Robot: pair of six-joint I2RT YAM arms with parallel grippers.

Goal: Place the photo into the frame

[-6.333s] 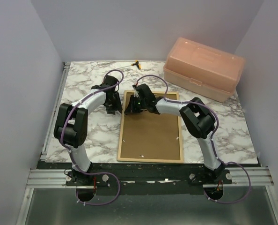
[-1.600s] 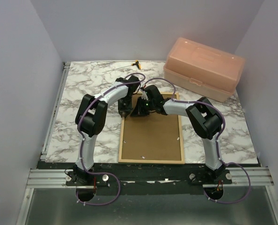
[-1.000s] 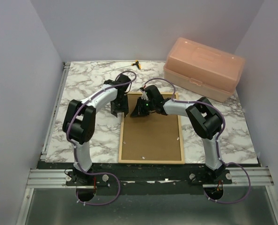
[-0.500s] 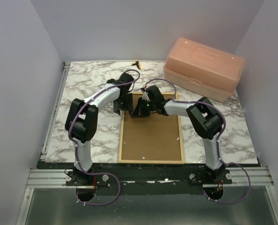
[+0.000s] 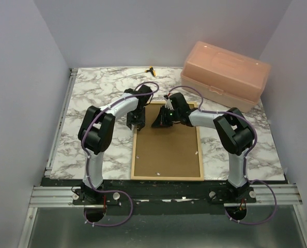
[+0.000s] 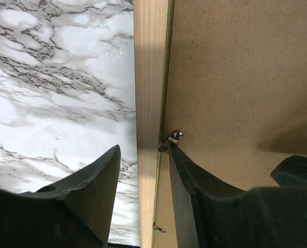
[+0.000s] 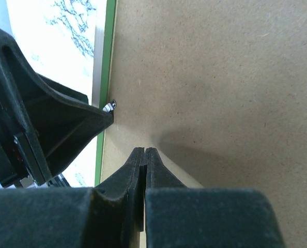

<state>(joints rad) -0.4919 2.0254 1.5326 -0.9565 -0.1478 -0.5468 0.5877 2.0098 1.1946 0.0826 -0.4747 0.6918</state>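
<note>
- Showing the frame (image 5: 166, 176) flat on the marble table (image 5: 102, 93) between the two arms, bare-wood back facing up, with a strip of green along its edge in the right wrist view.
- Filling its opening: a brown hardboard backing panel (image 5: 166, 150), set inside the rails.
- Straddling the frame's left rail near the far corner with the left hand (image 5: 137, 120): fingers spread apart, one over the table, the other over the panel, gripping nothing.
- Sitting just ahead of the panel-side finger: a small metal turn clip (image 6: 173, 138), right at the seam of rail and panel.
- Hovering close beside it over the panel: the right hand (image 5: 161, 121), fingers pressed tight together with nothing between them; cannot tell whether the tips touch the board.
- Resting at the table's far right: a pink plastic lidded box (image 5: 226, 75), close beside the frame's far right corner.
</note>
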